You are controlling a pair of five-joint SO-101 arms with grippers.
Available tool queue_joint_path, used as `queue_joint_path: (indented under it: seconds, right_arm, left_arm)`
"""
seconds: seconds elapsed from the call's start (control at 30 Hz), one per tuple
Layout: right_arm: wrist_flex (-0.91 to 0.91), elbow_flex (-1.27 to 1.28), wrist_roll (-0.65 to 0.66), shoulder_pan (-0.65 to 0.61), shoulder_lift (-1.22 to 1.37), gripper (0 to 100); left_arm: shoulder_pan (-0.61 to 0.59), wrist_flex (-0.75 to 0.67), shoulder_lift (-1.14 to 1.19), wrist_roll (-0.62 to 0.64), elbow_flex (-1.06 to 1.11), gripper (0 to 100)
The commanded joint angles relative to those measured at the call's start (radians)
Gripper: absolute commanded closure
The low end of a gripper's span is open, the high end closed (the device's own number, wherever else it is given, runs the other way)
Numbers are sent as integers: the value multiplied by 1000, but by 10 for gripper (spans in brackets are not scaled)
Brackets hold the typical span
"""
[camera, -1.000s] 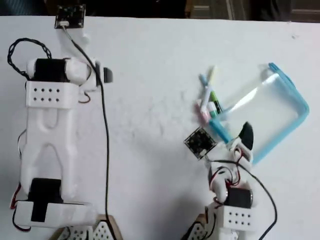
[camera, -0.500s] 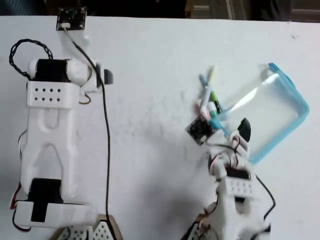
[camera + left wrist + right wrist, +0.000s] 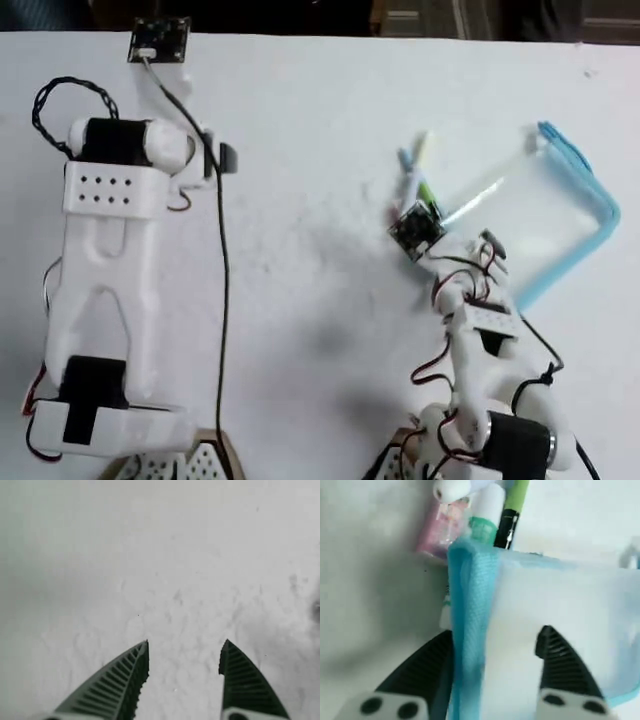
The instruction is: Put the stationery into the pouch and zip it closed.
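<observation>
The clear pouch (image 3: 545,215) with a blue rim lies flat at the right of the table. Several pens (image 3: 415,170) lie bunched at its near-left corner; in the right wrist view the pens (image 3: 492,505) and a pink piece (image 3: 440,535) sit just beyond the pouch's blue edge (image 3: 467,630). My right gripper (image 3: 483,247) (image 3: 497,632) is open and low over that corner, one finger outside the blue edge, the other over the clear face. My left gripper (image 3: 185,647) hangs open over bare table at the far left (image 3: 222,157).
A black cable (image 3: 215,260) runs down the table beside the left arm. The small dark board (image 3: 160,40) at the back left is the left arm's wrist camera. The table's middle is plain white surface (image 3: 320,200).
The right arm has stretched forward, carrying its gripper onto the pouch's corner and its wrist over the pens. The left arm has shifted slightly to the right.
</observation>
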Motion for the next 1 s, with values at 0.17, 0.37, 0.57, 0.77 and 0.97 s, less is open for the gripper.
queue_joint_path:
  seconds: [0.17, 0.37, 0.57, 0.77, 0.97]
  right_arm:
    - [-266, 101, 46, -5, -96, 981]
    - [-200, 147, -98, -5, -432, 982]
    - [122, 144, -295, -139, -938, 982]
    - [547, 144, -324, -461, -1454, 982]
    - [728, 43, -384, -713, -1368, 981]
  left_arm:
    - [1, 6, -51, 0, -9, 758]
    - [1, 8, -53, -3, -9, 758]
    - [1, 8, -53, -5, -34, 758]
    - [-1, 71, -53, -5, -153, 758]
    - [-59, 100, -51, -2, -224, 758]
